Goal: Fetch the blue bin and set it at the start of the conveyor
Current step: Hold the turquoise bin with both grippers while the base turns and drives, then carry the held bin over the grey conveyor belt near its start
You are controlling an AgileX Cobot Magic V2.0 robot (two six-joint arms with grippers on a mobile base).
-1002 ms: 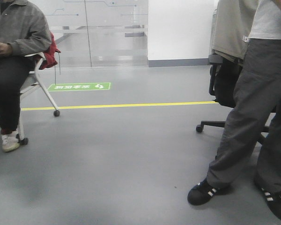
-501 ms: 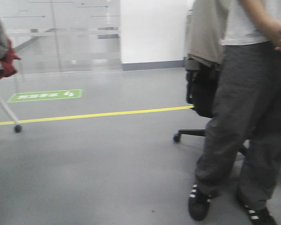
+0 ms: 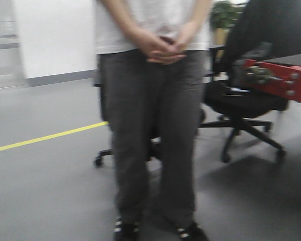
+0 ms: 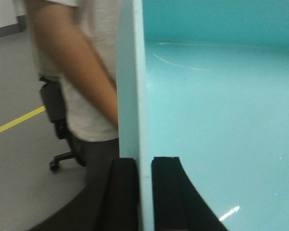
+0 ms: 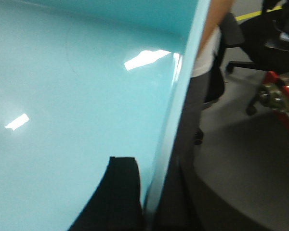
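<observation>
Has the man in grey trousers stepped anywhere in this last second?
No clear step: the man still stands where the yellow floor line meets the office chair. He appears mid-picture only because the whole view swung right, line and wall sliding left too.

Cropped bin, blurred room.

The light aqua-blue plastic bin (image 4: 221, 120) overruns both wrist views, so only one wall edge and part of the inside show. The left gripper (image 4: 144, 166) and right gripper (image 5: 151, 168) are cut off by the bottom edges. In the front view, the blurred standing person in grey trousers (image 3: 150, 125) is cropped at the chest and hides most of a black office chair (image 3: 98, 160). The red-edged conveyor end (image 3: 281, 80) runs off the right edge.
</observation>
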